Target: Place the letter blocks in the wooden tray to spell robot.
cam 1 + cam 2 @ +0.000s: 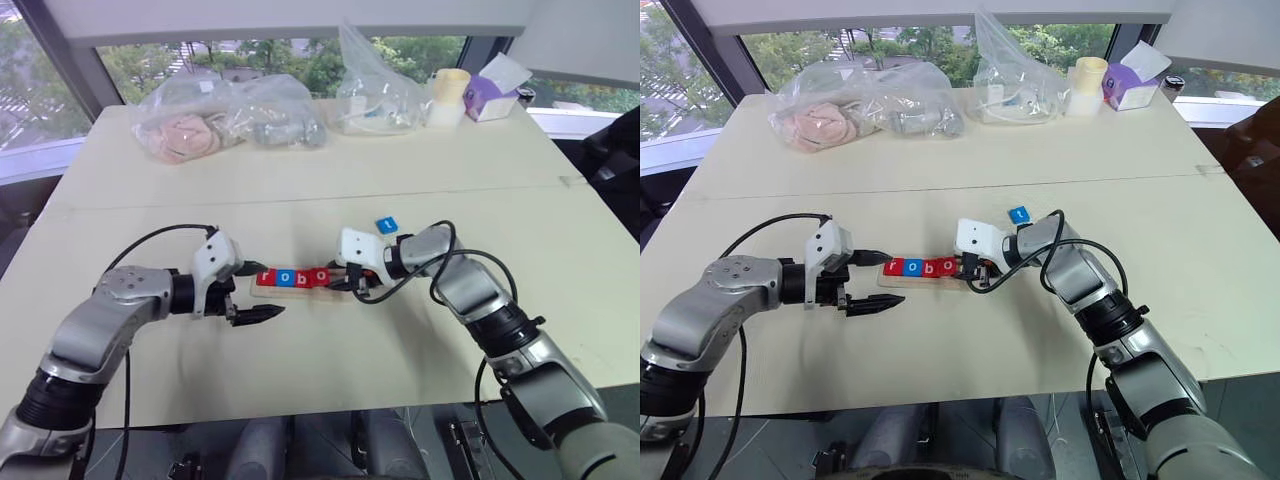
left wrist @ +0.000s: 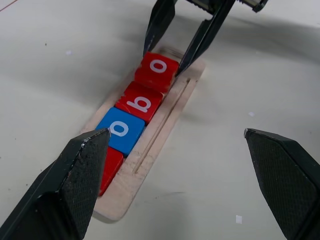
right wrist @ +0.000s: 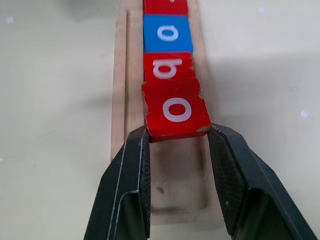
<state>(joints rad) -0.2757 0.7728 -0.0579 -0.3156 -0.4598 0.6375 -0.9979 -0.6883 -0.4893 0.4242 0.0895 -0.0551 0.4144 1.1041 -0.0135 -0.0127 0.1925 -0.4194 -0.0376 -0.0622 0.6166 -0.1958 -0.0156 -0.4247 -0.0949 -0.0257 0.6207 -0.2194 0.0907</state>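
Red o block between right pincer fingertips

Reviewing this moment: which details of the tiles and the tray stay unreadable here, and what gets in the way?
- First red letter tile: its letter, left wrist view, hidden behind the left gripper's black finger.
- Same tile, right wrist view: cut off by the picture's edge.
- Red "o" tile in the right gripper: seated or lifted off the pale wooden tray, unclear.
- Blue tile lying apart: too small to confirm its letter.

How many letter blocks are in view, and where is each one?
5. Four sit in the wooden tray: red r, blue o, red b, and red o between the right claw fingers. Blue t lies on the table beyond.
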